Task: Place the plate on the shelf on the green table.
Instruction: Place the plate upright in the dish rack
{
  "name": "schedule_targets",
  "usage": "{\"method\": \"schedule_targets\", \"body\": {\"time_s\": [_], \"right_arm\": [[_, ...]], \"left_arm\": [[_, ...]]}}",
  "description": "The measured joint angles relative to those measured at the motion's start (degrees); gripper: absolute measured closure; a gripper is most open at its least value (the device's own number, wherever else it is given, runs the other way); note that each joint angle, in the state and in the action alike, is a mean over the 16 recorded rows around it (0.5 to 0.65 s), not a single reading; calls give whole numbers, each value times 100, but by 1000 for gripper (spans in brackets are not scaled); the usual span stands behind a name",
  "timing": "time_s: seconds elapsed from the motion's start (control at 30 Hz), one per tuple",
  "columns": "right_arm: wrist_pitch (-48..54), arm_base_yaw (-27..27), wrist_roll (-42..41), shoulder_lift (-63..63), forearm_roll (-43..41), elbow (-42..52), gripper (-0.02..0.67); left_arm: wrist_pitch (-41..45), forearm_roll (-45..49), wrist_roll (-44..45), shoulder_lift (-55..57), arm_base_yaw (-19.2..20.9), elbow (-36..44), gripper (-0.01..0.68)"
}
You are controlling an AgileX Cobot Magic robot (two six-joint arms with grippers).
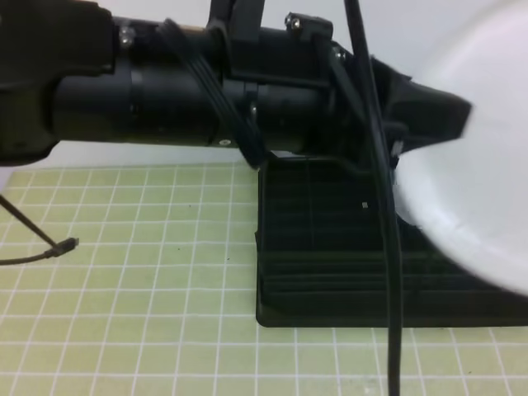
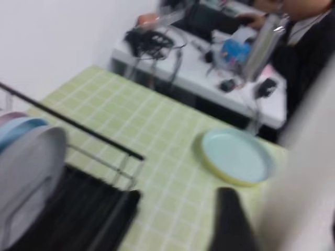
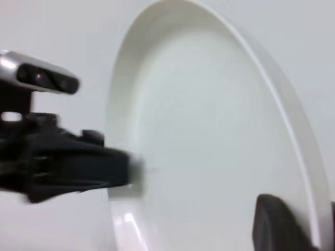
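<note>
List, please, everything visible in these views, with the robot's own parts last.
glossy white round plate: one, white, held over the rack's right side
black wire dish rack: one, black, on the table
tiled table: one, yellow-green
racked plates: three visible, pink, light blue, grey-white, standing in the rack
flat-lying plate: one, light blue, on the table
thin cable: one, black, table's left
cluttered desk: one, grey, background
left gripper: one, black, at held plate's rim
right gripper finger: one, black, against held plate
</note>
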Motion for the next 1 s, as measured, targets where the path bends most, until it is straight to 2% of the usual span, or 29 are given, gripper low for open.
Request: {"method": "schedule_targets", "body": {"time_s": [0.17, 0.27, 0.4, 0.5, 0.73, 0.87, 1.0], "right_arm": [[-620, 0, -931, 350, -334, -589, 652], [-836, 0, -1456, 738, -837, -1054, 652], [-772, 0, -1778, 1496, -1811, -1715, 652], [-391, 0, -1654, 2193, -2791, -2212, 652], [956, 0, -356, 3810, -5375, -3442, 652], [1587, 1, 403, 4513, -6467, -4097, 652], [2003, 31, 748, 4999, -7258, -4602, 652]], "left_arm": [[282, 171, -16, -163, 0, -207, 284], [434, 559, -139, -333, 0, -343, 285], [579, 1519, -519, -609, 0, -506, 368], [669, 2507, -1039, -816, 0, -578, 450], [892, 5130, -2764, -1274, 0, -336, 625], [894, 6354, -3806, -1567, 0, 107, 664], [691, 7227, -4718, -1937, 0, 791, 671]]}}
